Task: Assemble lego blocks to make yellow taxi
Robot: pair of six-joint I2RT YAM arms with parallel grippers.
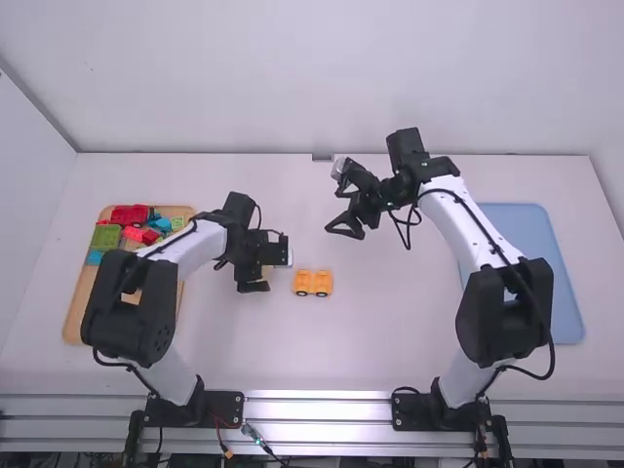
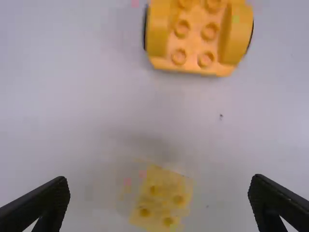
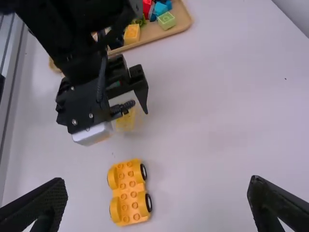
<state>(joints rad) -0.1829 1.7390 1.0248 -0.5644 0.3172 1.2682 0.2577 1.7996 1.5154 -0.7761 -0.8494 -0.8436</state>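
- Nearest you, the wheeled base [image 1: 313, 283] sits on the table [image 1: 390, 341], just to the right of the left claw. Expect it to be light, stiff and a bit slick, and liable to roll; take it by its straight sides and brace it when you press down. It's orange-yellow, studs up, with rounded wheel arches and black wheels.
- Right beside it, below the left claw [image 2: 159, 182], lies the clear-and-yellow block [image 2: 164, 200]. It should be light and rigid, and its glossy clear walls may slip or scuff, so grip low, square and gently. You can see yellow studs inside the see-through part.
- Your left claw is spread wide around that block, clamping nothing. Judging from here, lining up on the block comes next, then seating it on the base.
- Farther out, your right claw [image 3: 157, 182] is spread too and empty, above the table.
- Toward the far end of the wooden tray [image 1: 83, 312] are red, green and blue blocks, plus a yellow block [image 3: 132, 35], all hard and probably just as light.
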